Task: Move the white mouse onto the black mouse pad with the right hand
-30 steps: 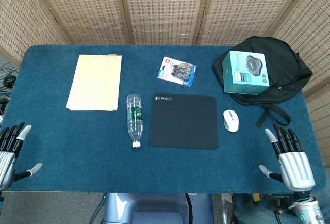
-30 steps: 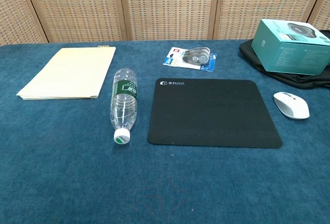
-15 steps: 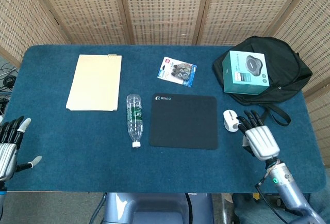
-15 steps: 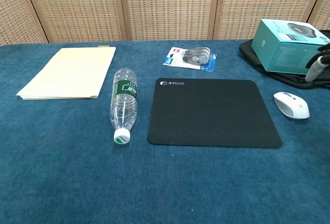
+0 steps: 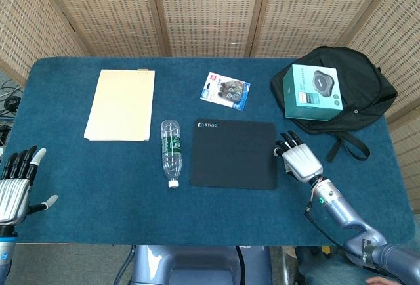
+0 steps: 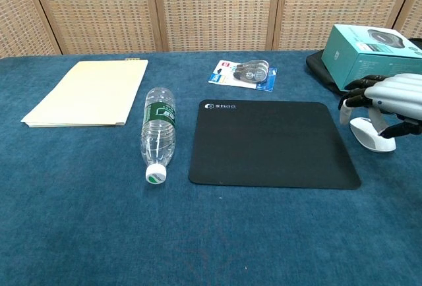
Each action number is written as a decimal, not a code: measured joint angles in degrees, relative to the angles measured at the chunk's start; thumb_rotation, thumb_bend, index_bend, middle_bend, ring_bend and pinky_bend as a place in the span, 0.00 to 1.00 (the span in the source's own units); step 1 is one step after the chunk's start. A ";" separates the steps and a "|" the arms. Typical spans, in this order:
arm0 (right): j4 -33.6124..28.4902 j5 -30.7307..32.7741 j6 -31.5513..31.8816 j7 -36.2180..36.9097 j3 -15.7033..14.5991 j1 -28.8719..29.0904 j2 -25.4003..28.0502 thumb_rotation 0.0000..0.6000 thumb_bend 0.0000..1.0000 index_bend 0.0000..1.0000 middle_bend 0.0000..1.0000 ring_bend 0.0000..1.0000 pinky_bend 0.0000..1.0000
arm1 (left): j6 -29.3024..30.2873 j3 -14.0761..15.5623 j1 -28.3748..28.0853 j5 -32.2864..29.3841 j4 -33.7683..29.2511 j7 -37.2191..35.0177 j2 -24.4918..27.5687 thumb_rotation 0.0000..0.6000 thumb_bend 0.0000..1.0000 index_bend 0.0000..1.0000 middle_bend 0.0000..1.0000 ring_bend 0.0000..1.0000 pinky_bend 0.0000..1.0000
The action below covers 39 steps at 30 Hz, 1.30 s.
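Note:
The white mouse [image 6: 370,138] lies on the blue cloth just right of the black mouse pad [image 6: 273,142], off its edge. My right hand [image 6: 386,98] hovers directly over the mouse, fingers curved down around it, thumb over its top; no firm grip shows. In the head view the right hand [image 5: 299,158] hides the mouse and sits beside the pad's [image 5: 233,155] right edge. My left hand [image 5: 16,183] is spread and holds nothing at the table's near left edge.
A clear plastic bottle [image 5: 171,150] lies left of the pad. A manila folder [image 5: 121,104] is at the far left, and a blister pack [image 5: 226,90] sits behind the pad. A teal box [image 5: 312,92] rests on a black backpack [image 5: 364,85] at the back right.
My right hand has travelled from the near right table edge forward and left, ending over the mouse. The mouse has not moved. The left hand has barely shifted.

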 measured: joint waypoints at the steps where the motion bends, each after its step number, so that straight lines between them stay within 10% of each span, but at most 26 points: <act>1: 0.15 0.27 -0.23 0.00 -0.07 0.17 -0.32 1.00 1.00 0.34 0.22 0.01 0.00 | 0.14 0.05 0.01 0.13 0.03 0.00 -0.05 1.00 0.00 0.00 0.00 0.00 0.00; 23: 11.65 6.81 -3.48 -12.68 -0.52 3.09 -6.35 1.00 1.00 0.34 0.22 0.01 0.00 | 0.66 0.44 0.23 0.25 -0.39 -0.37 0.42 1.00 0.00 0.00 0.00 0.00 0.00; 39: 4.62 19.10 -4.98 -24.19 1.33 0.69 0.61 1.00 1.00 0.37 0.24 0.04 0.00 | 0.22 1.68 -0.16 2.10 0.14 3.31 -0.38 1.00 0.00 0.00 0.00 0.00 0.00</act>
